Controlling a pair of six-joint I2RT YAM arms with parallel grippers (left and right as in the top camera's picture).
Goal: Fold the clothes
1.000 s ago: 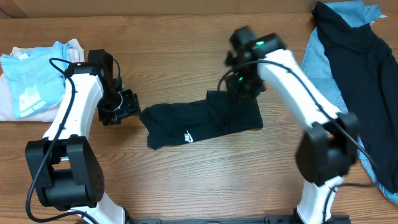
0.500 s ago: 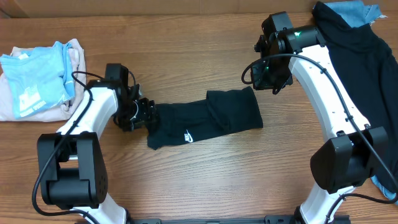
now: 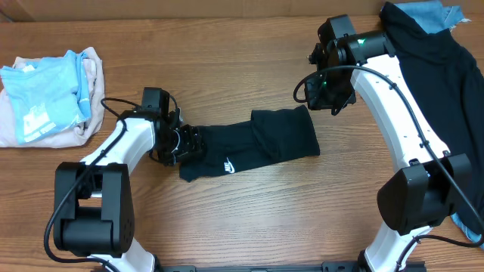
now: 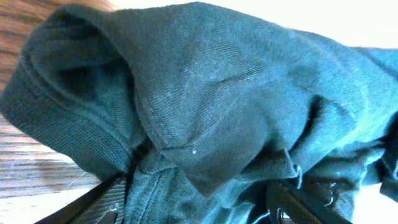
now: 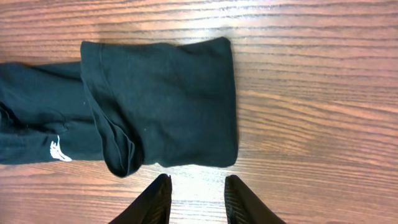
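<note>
Overhead, the black shirt (image 3: 261, 143) lies folded into a strip mid-tabletop (image 3: 249, 219), with its swoosh (image 3: 229, 165) toward the near edge. Left pincer (image 3: 184, 143) stands spread wide at the shirt's left end, cloth bunched between its fingers (image 4: 99, 202). Farther off, right pincer (image 5: 198, 180) hangs partly open and empty above the shirt's right end. Blue tee (image 3: 45, 102) sits at the far-left corner.

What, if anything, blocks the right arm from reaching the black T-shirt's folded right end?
Probably nothing. The right gripper hangs empty just off the folded end of the black T-shirt, only bare table between; the left gripper is at the opposite end.
</note>
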